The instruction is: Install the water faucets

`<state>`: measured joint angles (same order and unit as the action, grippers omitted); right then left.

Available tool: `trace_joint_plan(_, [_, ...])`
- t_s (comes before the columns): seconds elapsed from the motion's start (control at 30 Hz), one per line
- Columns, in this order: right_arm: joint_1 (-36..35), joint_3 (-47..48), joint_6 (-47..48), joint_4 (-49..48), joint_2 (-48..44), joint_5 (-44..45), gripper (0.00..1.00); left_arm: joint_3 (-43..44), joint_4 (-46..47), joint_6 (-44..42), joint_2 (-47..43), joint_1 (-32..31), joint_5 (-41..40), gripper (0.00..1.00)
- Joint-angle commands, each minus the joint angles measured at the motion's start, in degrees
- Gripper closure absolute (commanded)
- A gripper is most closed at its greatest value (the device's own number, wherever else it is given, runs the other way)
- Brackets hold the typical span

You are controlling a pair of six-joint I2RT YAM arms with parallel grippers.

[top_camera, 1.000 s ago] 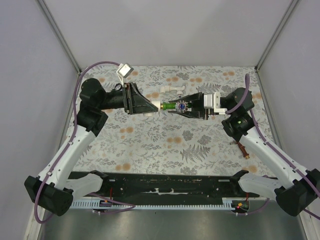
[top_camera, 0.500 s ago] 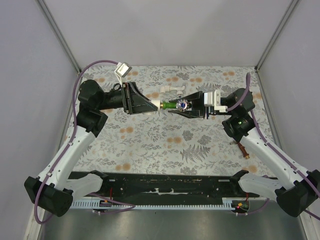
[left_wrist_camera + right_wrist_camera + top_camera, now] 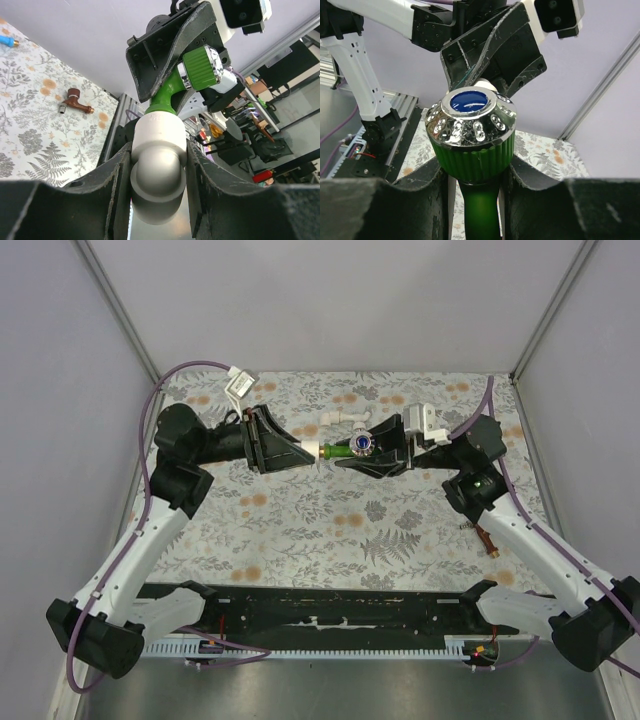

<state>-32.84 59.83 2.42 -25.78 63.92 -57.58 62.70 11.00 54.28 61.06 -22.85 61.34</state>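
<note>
Left gripper (image 3: pixel 310 452) is clamped on the white elbow fitting (image 3: pixel 157 150), one finger on each side of its rounded body. Right gripper (image 3: pixel 472 187) is clamped on the green faucet (image 3: pixel 345 449), fingers either side of the body below the ribbed handle. Both arms reach in from opposite sides and meet nose to nose above the floral mat (image 3: pixel 300 530), toward the back of the table. Faucet is off the mat, held between the two grippers, its stem end seated in the fitting's socket.

Faucet look: bright green plastic, curved neck, ribbed round handle with a chrome band under it. On top sits a chrome dimpled cap (image 3: pixel 470 122) with a plain blue disc in its centre.

Reddish-brown faucet (image 3: pixel 487 538) lies on the mat near the right arm, well apart from the grippers. Blue faucet (image 3: pixel 6 41) lies on the mat at the edge of the left wrist view, brass-coloured tip showing. Small white part (image 3: pixel 338 419) lies on the mat just behind the grippers; too small to identify.

Versus 1 s ago: right wrist has rolled. Its camera block (image 3: pixel 425 420) now sits further back in the top view, and the cap has turned with it. Faucet-to-fitting joint is at the same spot. Left arm's cable loop (image 3: pixel 190 375) has shifted slightly left.
</note>
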Motion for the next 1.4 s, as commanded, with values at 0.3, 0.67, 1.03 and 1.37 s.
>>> trace_joint_plan(0.3, [-1.52,-1.47,-19.62,-1.19,2.61,6.6,1.0,-1.08,7.87,-14.21,-3.84,-0.88,-1.84,0.98])
trace_joint_plan(0.67, [-1.96,-2.53,-34.13,-3.75,4.46,9.42,1.0,-5.48,18.79,-18.5,-6.3,-0.97,-2.2,0.98])
trace_joint_plan(1.03, [-1.97,-3.23,-40.19,-4.72,5.07,9.15,1.0,-3.11,13.0,-28.52,-5.51,-0.97,3.7,0.98])
trace_joint_plan(1.37, [-2.58,-4.37,-51.27,-4.19,5.77,13.02,1.0,-4.34,6.75,-42.41,-7.27,-0.88,-0.7,0.98])
